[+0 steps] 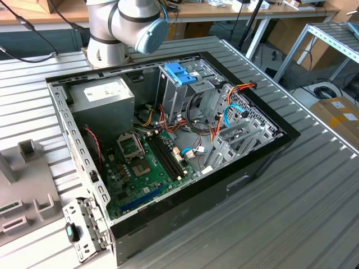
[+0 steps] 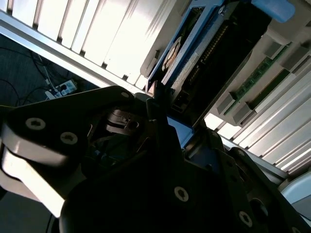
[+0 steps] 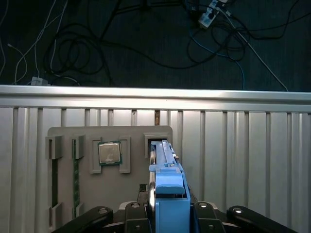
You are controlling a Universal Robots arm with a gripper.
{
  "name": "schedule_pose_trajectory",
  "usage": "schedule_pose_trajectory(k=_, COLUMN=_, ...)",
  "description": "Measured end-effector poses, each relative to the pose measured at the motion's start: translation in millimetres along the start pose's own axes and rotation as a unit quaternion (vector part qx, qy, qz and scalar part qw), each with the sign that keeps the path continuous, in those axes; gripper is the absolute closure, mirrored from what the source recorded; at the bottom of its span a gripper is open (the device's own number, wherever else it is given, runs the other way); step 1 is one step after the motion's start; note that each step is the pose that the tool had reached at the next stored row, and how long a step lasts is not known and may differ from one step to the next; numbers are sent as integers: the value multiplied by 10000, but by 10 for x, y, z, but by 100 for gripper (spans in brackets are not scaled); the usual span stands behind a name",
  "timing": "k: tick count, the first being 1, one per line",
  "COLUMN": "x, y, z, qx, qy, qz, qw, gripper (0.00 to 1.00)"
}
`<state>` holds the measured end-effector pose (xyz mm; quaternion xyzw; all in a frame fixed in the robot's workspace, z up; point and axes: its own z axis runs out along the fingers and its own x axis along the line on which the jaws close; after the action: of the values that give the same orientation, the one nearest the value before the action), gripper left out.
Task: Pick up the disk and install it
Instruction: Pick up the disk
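The disk (image 3: pixel 168 187), framed in its blue carrier, stands on edge between the fingers of the hand (image 3: pixel 169 211), which grips it from both sides. Its far end lines up with a slot in the grey parts tray (image 3: pixel 68 133) on the slatted counter (image 3: pixel 243 160). The hand points straight down; the arm (image 1: pixel 120 25) rises behind the open computer case (image 1: pixel 168 151)

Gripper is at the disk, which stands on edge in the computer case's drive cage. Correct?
No. The gripper is at the disk and it stands on edge, but at a slot of the grey tray on the slatted table instead. The first wrist view shows this.
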<state>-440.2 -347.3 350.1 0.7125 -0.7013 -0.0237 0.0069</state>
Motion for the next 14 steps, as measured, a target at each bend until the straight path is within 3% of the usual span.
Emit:
schedule_pose_trajectory(k=8, x=-1, y=2, z=-49, qx=-1, qy=0, qz=0, qw=10000, gripper=63)
schedule_pose_trajectory(k=12, x=-5, y=9, z=-205, qx=0, qy=0, qz=0, qw=10000, gripper=63)
schedule_pose_trajectory(k=13, x=-7, y=13, z=-298, qx=-1, qy=0, qz=0, qw=10000, gripper=63)
schedule_pose_trajectory(k=14, x=-8, y=13, z=-313, qx=0, qy=0, qz=0, qw=10000, gripper=63)
